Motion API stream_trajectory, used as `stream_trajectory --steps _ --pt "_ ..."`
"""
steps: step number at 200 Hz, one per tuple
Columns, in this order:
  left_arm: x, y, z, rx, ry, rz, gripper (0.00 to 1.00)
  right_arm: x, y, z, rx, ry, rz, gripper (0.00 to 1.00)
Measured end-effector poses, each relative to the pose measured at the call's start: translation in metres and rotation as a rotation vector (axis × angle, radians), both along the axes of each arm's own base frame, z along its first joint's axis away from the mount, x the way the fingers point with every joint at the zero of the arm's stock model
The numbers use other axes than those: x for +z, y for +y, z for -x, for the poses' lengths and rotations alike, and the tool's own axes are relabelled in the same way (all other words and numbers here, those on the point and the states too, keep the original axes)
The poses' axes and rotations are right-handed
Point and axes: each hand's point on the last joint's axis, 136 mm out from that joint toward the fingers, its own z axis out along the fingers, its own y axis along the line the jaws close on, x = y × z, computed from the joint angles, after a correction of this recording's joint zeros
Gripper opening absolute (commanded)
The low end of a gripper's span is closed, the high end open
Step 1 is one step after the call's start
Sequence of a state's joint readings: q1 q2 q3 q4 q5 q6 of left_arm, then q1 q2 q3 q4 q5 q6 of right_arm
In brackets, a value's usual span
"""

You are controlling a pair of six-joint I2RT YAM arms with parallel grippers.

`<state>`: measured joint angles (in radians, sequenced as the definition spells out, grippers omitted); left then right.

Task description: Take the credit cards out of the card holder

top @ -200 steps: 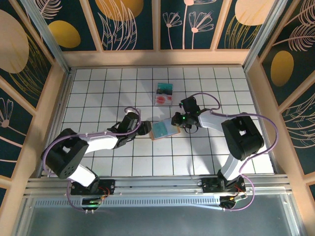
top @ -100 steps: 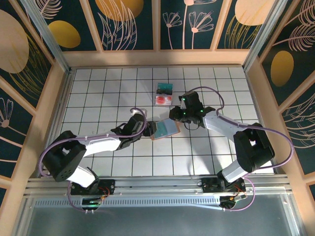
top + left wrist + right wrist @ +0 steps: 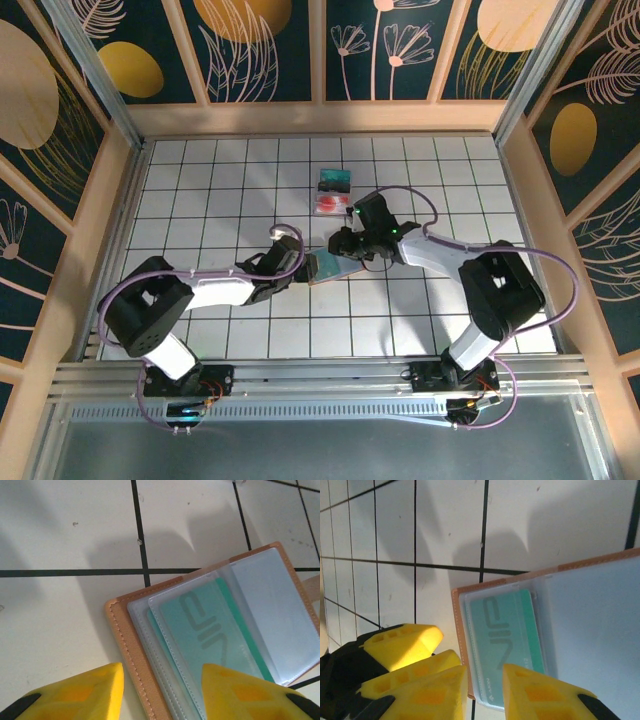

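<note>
While card holder [image 3: 333, 266] lies open | left gripper [image 3: 160, 672] half-open, right gripper [image 3: 485, 672] narrow | loose cards [image 3: 333, 181] beyond

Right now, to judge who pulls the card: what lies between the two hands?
The open card holder, a teal credit card sleeved inside, lies between the left hand and right hand, in the top view.

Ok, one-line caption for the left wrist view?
Left gripper straddles a corner of the open card holder; a teal credit card sits in its clear sleeve.
</note>
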<state>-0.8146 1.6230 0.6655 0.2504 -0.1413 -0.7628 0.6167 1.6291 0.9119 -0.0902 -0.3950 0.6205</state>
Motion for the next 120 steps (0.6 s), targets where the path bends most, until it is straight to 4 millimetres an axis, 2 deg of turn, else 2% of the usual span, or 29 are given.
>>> stream_trajectory --steps 40,73,120 --pt "-0.008 -0.003 -0.004 -0.001 0.012 -0.018 0.42 -0.012 0.003 0.005 0.012 0.046 0.000 0.25" --pt "-0.015 -0.005 -0.005 -0.004 0.020 -0.036 0.37 -0.020 0.002 0.006 0.011 0.062 0.011 0.25" --pt "-0.015 -0.007 -0.013 0.009 0.006 -0.046 0.33 -0.033 -0.006 0.010 0.000 0.086 0.027 0.25"
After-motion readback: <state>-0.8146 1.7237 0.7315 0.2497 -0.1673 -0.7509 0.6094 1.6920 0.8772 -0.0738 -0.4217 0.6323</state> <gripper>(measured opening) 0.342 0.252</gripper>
